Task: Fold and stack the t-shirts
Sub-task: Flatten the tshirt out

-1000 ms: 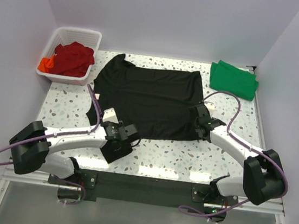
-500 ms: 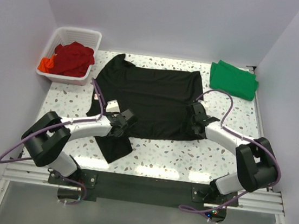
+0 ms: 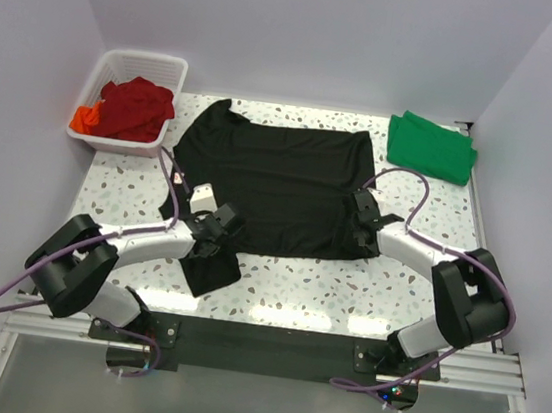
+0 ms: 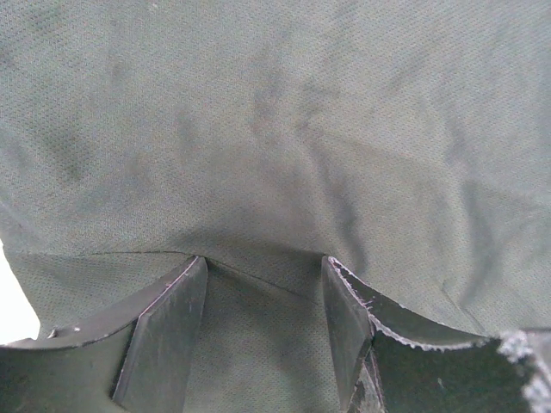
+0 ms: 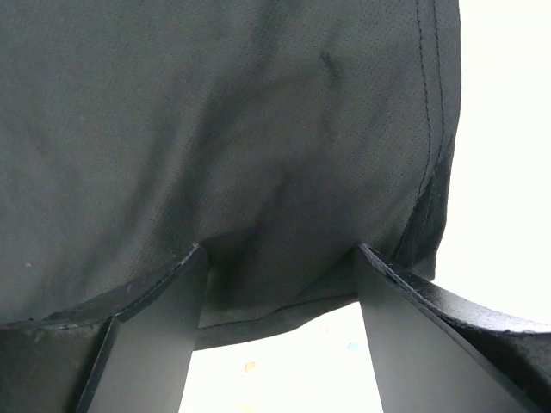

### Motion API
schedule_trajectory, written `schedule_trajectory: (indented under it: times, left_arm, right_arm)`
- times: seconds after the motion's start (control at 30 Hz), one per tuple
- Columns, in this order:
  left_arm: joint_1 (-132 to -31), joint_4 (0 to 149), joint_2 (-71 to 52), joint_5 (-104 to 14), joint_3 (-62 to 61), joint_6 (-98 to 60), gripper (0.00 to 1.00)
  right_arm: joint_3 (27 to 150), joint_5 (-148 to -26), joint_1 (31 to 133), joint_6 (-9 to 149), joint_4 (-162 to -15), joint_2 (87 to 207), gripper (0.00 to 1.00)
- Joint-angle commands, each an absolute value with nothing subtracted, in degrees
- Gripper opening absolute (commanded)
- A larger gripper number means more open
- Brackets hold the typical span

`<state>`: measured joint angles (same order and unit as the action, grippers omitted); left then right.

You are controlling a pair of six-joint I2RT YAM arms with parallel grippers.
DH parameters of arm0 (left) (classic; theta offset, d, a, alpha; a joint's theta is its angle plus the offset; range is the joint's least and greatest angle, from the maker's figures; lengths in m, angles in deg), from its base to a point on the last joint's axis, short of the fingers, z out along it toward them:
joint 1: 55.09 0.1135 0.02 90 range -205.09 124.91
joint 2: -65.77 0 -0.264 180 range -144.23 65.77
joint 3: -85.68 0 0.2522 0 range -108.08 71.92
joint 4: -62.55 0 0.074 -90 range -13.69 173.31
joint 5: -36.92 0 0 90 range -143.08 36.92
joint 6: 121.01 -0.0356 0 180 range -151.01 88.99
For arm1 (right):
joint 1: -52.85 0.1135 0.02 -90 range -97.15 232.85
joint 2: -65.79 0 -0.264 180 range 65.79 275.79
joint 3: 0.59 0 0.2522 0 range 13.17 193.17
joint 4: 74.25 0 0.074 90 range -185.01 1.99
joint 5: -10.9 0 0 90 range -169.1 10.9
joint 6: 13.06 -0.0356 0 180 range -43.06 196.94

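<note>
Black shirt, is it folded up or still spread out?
Mostly spread: the black shirt lies flat across the table, with only its near-left corner bunched.

Left gripper spread over black cloth

Fine-weave fabric of the black t-shirt fills nearly the whole view, with soft creases running toward the centre. The two dark fingers stand apart at the bottom, a fold of the cloth lying between them. A sliver of bright surface shows at the lower left edge.
</note>
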<state>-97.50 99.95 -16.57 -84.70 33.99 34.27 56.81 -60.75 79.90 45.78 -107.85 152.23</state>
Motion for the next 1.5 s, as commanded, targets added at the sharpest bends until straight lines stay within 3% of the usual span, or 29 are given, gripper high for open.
schedule_trajectory:
  times: [0.0, 0.3, 0.67, 1.0, 1.3, 1.47]
  left_arm:
    - [-97.01, 100.48, -17.99, -78.05, 38.96, 34.74, 0.61]
    - [-99.90, 103.63, -13.33, -77.43, 41.33, 37.10, 0.61]
    - [-114.67, 113.84, -16.93, -80.15, 38.96, 50.10, 0.61]
    - [-123.46, 124.02, -11.57, -79.80, 39.41, 61.89, 0.60]
    - [-123.91, 135.18, -10.87, -90.60, 23.16, 60.93, 0.64]
    - [-115.58, 132.41, -11.22, -93.78, 14.27, 50.66, 0.65]
  right_arm:
    - [59.57, -63.44, 79.83, 41.17, -115.42, 155.09, 0.72]
    - [57.03, -66.00, 79.74, 36.34, -121.14, 151.94, 0.69]
    - [50.88, -64.24, 79.74, 34.40, -124.05, 144.90, 0.69]
    - [48.68, -64.42, 79.74, 32.73, -125.63, 139.37, 0.69]
    - [61.56, -59.16, 79.92, 35.79, -133.53, 128.38, 0.72]
    - [70.81, -56.78, 79.83, 38.97, -134.43, 130.12, 0.75]
